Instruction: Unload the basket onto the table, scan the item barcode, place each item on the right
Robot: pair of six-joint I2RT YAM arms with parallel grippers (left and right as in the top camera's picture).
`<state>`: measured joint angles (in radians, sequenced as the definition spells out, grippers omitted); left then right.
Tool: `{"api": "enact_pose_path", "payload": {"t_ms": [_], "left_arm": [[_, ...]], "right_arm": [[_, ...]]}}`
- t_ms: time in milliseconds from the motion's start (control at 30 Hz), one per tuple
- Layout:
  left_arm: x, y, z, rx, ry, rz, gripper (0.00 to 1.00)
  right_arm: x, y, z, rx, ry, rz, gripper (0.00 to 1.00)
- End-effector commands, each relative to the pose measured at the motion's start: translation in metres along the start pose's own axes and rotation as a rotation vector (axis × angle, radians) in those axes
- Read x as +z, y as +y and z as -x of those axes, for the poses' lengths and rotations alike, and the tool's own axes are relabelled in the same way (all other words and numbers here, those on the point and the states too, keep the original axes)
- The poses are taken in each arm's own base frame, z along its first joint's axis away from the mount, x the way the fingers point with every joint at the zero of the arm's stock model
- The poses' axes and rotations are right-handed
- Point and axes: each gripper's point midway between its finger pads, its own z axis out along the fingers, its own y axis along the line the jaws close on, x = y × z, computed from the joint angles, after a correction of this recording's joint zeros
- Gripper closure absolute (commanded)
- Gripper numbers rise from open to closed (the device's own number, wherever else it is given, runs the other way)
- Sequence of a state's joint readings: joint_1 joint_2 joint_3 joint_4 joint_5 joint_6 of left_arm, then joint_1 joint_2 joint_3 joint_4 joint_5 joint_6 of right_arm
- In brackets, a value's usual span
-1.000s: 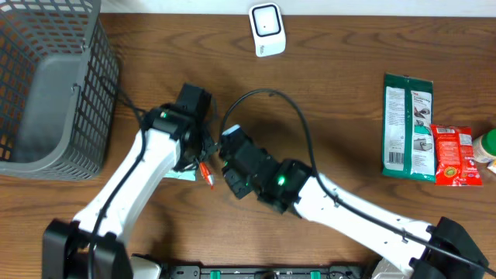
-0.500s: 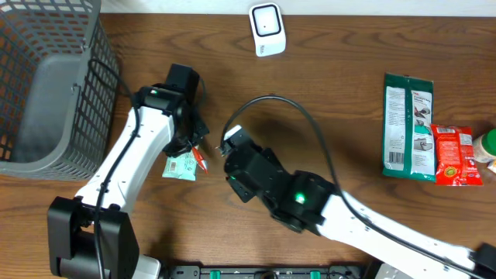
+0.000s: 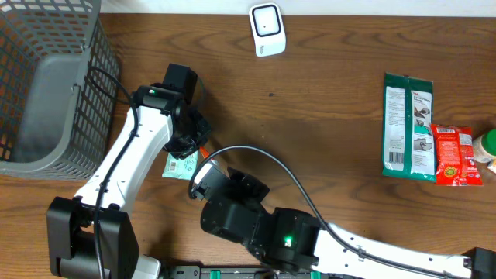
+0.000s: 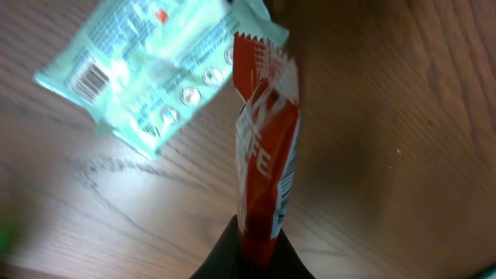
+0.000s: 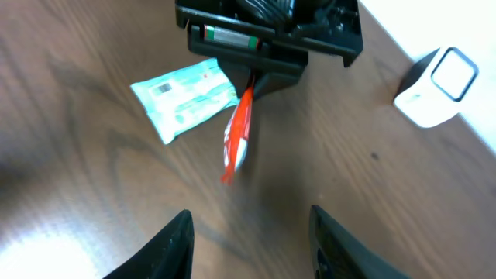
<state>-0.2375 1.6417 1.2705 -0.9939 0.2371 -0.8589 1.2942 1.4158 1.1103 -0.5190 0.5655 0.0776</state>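
A red snack packet (image 4: 263,155) hangs from my left gripper (image 4: 260,248), whose jaws are shut on its upper end. From above, that left gripper (image 3: 194,143) sits left of centre with the red packet (image 3: 203,152) poking out beside it. A pale green packet (image 4: 155,70) lies flat on the wood just beneath, a barcode printed near one corner. My right gripper (image 5: 248,240) is open and empty, set back from the red packet (image 5: 238,139) and pointing at it. The white scanner (image 3: 267,29) stands at the table's far edge.
A grey wire basket (image 3: 23,159) fills the far left corner. On the right lie a green pouch (image 3: 408,124) and another red packet (image 3: 453,155), with a bottle (image 3: 488,147) at the edge. A black cable (image 3: 279,167) loops over my right arm.
My right gripper has pulled away from the left one, back toward the table's front edge. The left gripper shifted slightly toward the far edge with the red packet, uncovering more of the pale green packet.
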Motion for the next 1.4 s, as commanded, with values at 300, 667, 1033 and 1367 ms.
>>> {"api": "enact_pose_path", "payload": {"t_ms": [300, 667, 1033, 1367], "left_arm": [[-0.001, -0.014, -0.022, -0.027, 0.052, -0.014, 0.93], [-0.001, -0.011, -0.029, -0.032, 0.089, -0.007, 0.93], [-0.003, -0.013, -0.042, 0.002, 0.158, -0.031, 0.93], [-0.003, -0.014, -0.042, 0.003, 0.157, -0.032, 0.93]], "right_arm": [[0.041, 0.035, -0.004, -0.288, 0.003, -0.079, 0.48], [0.064, 0.037, -0.032, -0.363, 0.098, -0.148, 0.45], [0.072, 0.012, -0.048, -0.356, 0.181, -0.182, 0.62], [0.072, 0.011, -0.049, -0.283, 0.181, -0.188, 0.99]]}}
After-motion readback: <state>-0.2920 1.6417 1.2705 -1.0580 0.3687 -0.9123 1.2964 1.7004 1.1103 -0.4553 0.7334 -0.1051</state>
